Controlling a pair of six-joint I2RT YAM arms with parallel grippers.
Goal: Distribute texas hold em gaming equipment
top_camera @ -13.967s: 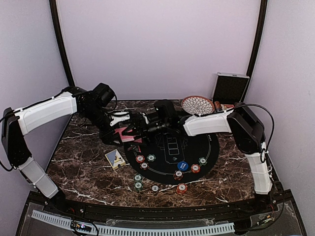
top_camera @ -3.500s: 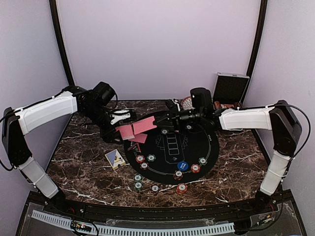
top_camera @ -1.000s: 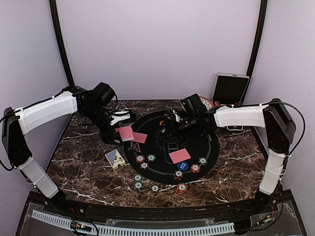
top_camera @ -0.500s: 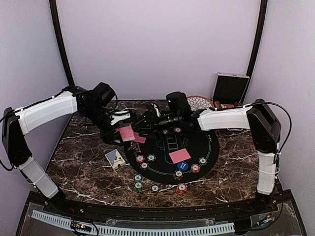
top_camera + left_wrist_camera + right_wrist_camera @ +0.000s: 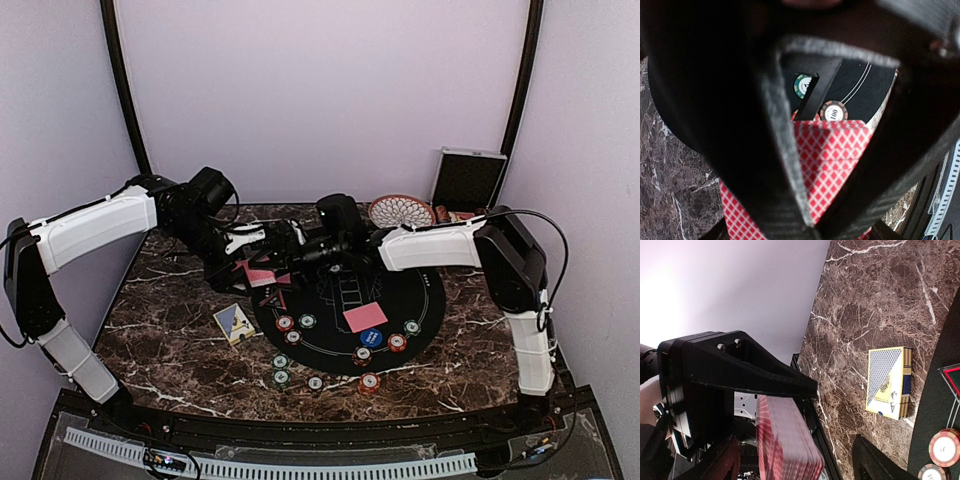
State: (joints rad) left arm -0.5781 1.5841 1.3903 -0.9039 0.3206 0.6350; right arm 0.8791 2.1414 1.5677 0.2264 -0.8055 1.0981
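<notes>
Pinching the card deck (image 5: pixel 258 274) left of centre with the left gripper (image 5: pixel 248 263). Spread wide on the right gripper (image 5: pixel 284 254), straddling the deck's edge. Further left than half a second ago; single card (image 5: pixel 365 318) unmoved on the mat (image 5: pixel 425 295).

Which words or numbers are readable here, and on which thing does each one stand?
"100": red chip, left wrist view.
Green chip: mark partly hidden, unreadable.
Card box: print too small.
Blue disc: lettering too blurred.
</notes>
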